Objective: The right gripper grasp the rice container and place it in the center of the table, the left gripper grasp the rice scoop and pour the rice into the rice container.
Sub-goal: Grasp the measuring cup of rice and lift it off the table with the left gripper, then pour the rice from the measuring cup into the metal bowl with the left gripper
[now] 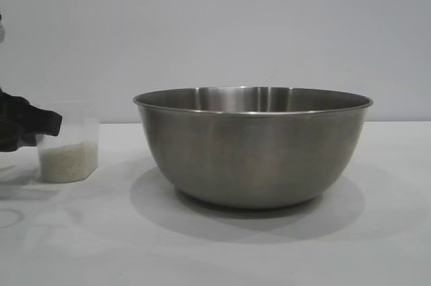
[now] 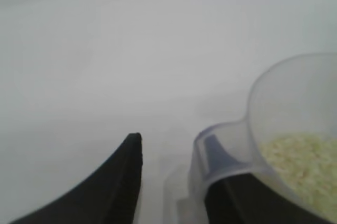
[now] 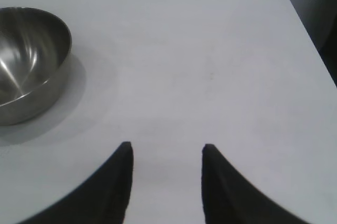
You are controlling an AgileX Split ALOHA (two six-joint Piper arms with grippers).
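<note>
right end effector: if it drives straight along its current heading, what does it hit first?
Probably just bare table. The right end effector stands open over it with nothing between its fingers; the rice container sits well off to one side, outside that line.

Brushed silver rice container, clear rice scoop of off-white rice, white table.

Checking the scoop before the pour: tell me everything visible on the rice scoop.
The rice scoop is a small translucent plastic cup with a side handle, upright on the white table, left of the steel bowl and apart from it. Off-white rice fills its lower part. The left hand is at the handle, one finger on either side; the wrist view does not show a closed grip.
</note>
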